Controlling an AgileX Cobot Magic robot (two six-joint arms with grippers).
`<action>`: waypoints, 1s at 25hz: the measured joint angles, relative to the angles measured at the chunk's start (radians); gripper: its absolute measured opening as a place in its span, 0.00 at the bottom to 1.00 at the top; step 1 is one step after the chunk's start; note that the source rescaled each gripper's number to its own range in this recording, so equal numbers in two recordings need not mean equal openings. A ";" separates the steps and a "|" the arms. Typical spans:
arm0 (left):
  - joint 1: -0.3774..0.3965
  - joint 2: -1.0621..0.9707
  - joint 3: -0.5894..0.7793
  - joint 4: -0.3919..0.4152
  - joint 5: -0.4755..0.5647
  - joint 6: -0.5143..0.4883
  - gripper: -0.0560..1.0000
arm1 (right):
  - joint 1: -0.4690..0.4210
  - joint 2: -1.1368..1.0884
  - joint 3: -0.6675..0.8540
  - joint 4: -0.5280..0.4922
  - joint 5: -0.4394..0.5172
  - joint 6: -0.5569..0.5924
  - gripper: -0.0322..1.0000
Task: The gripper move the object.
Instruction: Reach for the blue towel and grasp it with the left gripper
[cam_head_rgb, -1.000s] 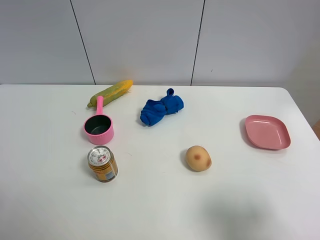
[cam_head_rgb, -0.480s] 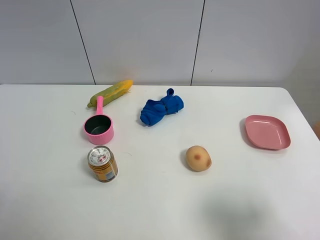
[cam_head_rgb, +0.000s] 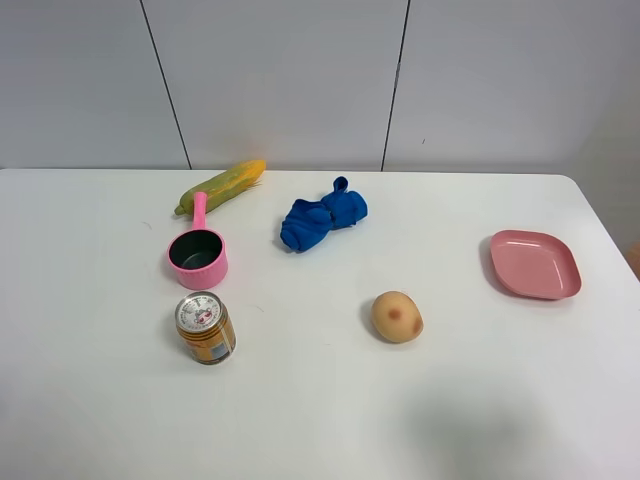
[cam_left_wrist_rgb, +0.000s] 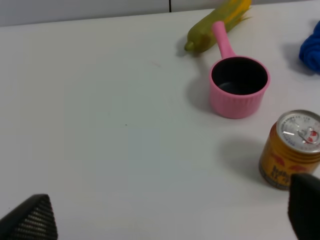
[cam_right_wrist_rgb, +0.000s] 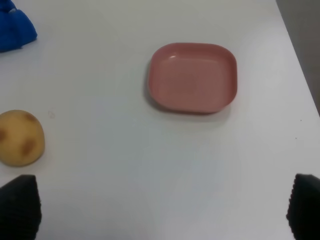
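Observation:
On the white table lie a potato (cam_head_rgb: 397, 316), a pink plate (cam_head_rgb: 535, 264), a crumpled blue cloth (cam_head_rgb: 323, 219), a pink toy pot (cam_head_rgb: 198, 254), a corn cob (cam_head_rgb: 222, 185) and an upright yellow can (cam_head_rgb: 205, 327). Neither arm shows in the exterior high view. My left gripper (cam_left_wrist_rgb: 167, 215) is open and empty, hovering above the table with the can (cam_left_wrist_rgb: 295, 150), pot (cam_left_wrist_rgb: 238, 85) and corn (cam_left_wrist_rgb: 217, 22) ahead of it. My right gripper (cam_right_wrist_rgb: 161, 205) is open and empty above the table, with the plate (cam_right_wrist_rgb: 192, 77) and potato (cam_right_wrist_rgb: 19, 137) ahead.
The table's right edge (cam_head_rgb: 610, 225) runs close past the pink plate. A grey panelled wall (cam_head_rgb: 300, 80) stands behind the table's far edge. A corner of the blue cloth (cam_right_wrist_rgb: 15, 27) also shows in the right wrist view.

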 joint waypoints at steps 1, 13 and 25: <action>0.000 0.000 0.000 0.003 0.000 -0.005 0.90 | 0.000 0.000 0.000 0.000 0.000 0.000 1.00; 0.000 0.026 -0.005 0.044 -0.002 -0.048 0.97 | 0.000 0.000 0.000 0.000 0.000 0.000 1.00; -0.024 0.410 -0.325 0.047 -0.070 0.013 0.97 | 0.000 0.000 0.000 0.000 0.000 0.000 1.00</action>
